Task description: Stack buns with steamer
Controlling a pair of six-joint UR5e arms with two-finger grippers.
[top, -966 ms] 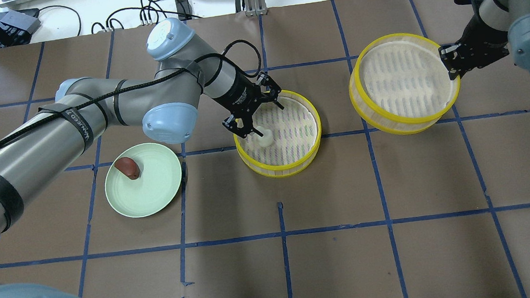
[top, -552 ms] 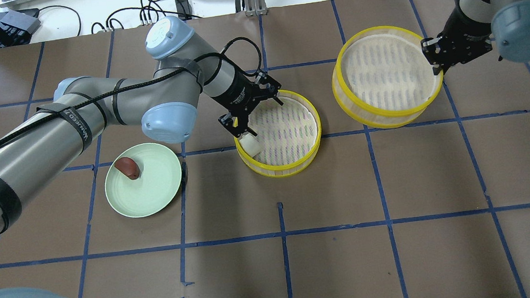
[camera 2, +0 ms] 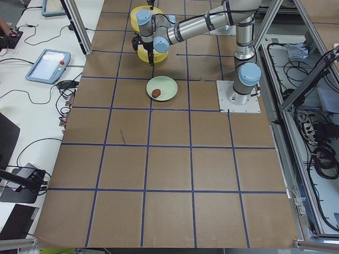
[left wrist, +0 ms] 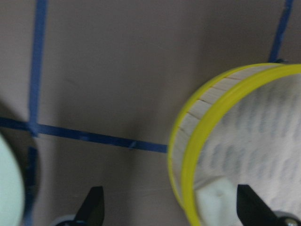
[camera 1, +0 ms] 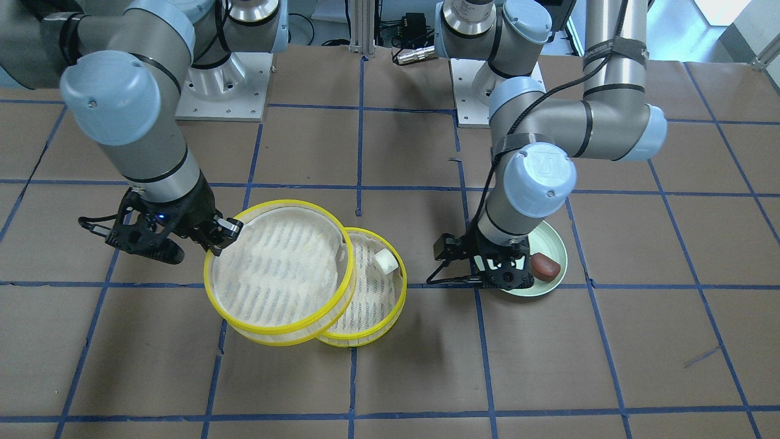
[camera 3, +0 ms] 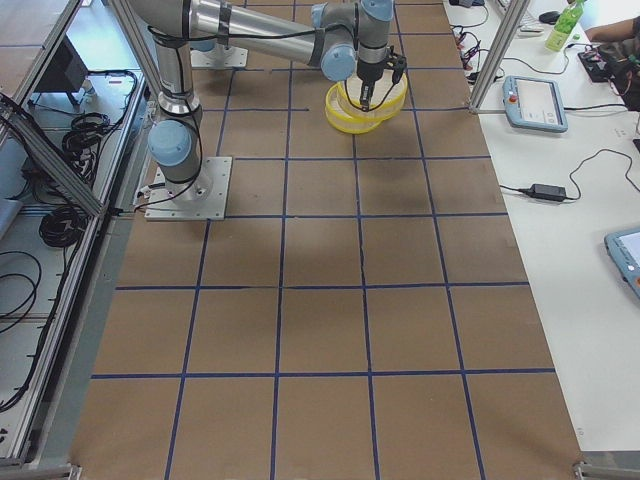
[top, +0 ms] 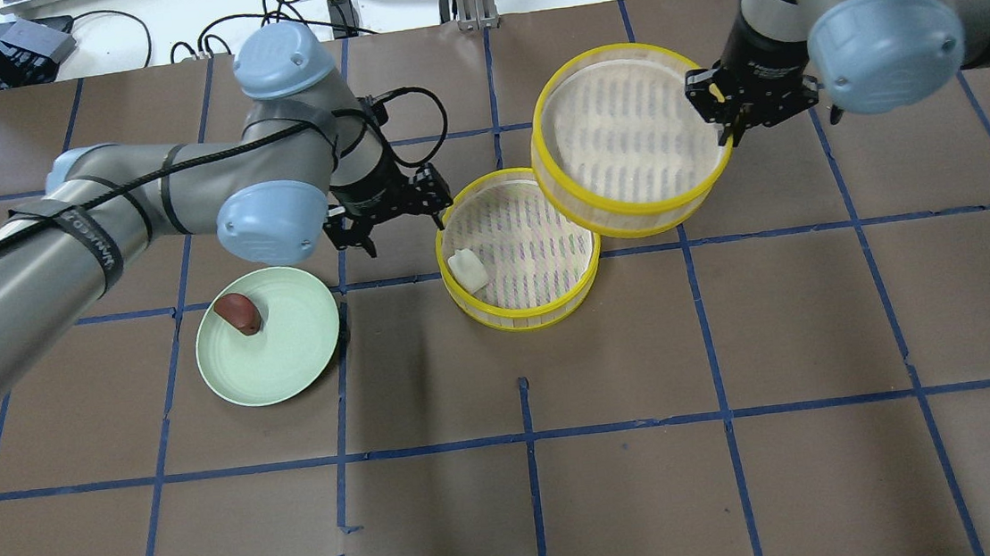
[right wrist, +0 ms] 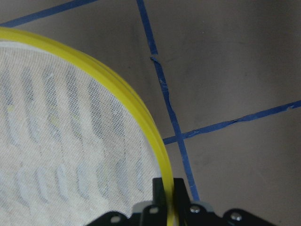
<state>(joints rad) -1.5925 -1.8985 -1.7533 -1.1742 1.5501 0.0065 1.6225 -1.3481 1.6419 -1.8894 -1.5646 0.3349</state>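
Jaws of the right gripper (top: 716,106) pinch the yellow rim of the raised steamer tray (top: 625,123), one finger inside the wall and one outside. Those of the left gripper (top: 401,232) stand wide apart with nothing between them. The white bun (top: 466,272) lies in the lower steamer tray (top: 517,323), close against its rim (the side nearest the left gripper). The raised tray hangs tilted, overlapping the lower tray's far right edge without covering the bun. The reddish-brown bun (top: 238,313) sits on the pale green plate (top: 286,350), toward its far left edge. A strip of table (top: 737,382) shows between plate and lower tray. The left gripper points down above the far end of this strip, near both. The right arm reaches in from the far right, wrist bent downward.
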